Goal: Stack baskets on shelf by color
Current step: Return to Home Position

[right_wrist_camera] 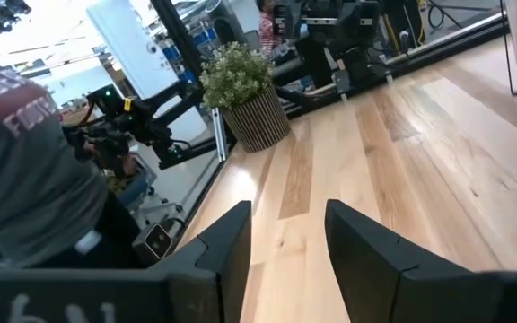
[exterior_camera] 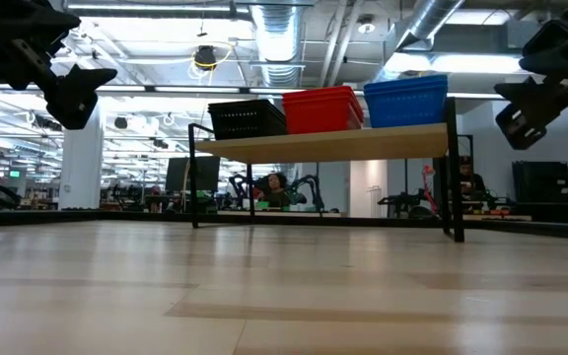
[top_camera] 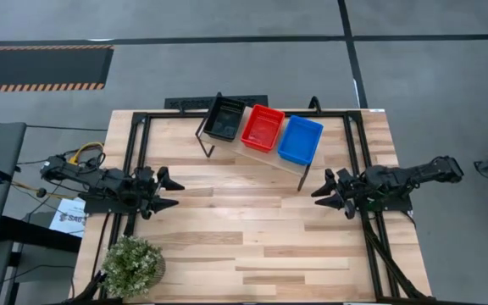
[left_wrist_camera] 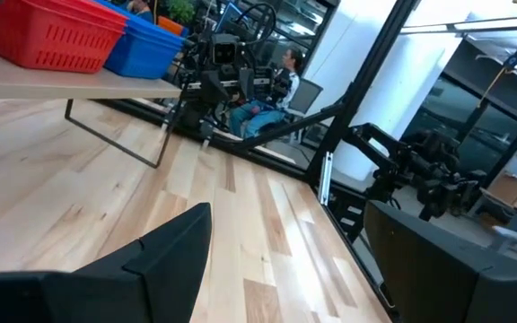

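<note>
The shelf (top_camera: 271,158) stands on black rod legs at the table's far middle. On its board (exterior_camera: 333,144) sit black baskets (top_camera: 225,118), red baskets (top_camera: 263,128) and blue baskets (top_camera: 300,140) side by side; how many are in each pile I cannot tell. The left wrist view shows the red (left_wrist_camera: 52,36) and blue (left_wrist_camera: 146,49) ones. My left gripper (top_camera: 169,191) hovers open over the table's left side. My right gripper (top_camera: 324,191) hovers open over the right side, near the shelf's right leg. Both are raised above the tabletop (exterior_camera: 67,74) (exterior_camera: 540,94) and hold nothing.
A potted plant (top_camera: 131,264) stands at the table's near left corner. A black frame (top_camera: 138,144) runs along the table's edges. Bare slatted tabletop (top_camera: 252,220) lies between the grippers. A person in a grey shirt (right_wrist_camera: 25,161) stands at the table's near side; another sits in the room (left_wrist_camera: 276,76).
</note>
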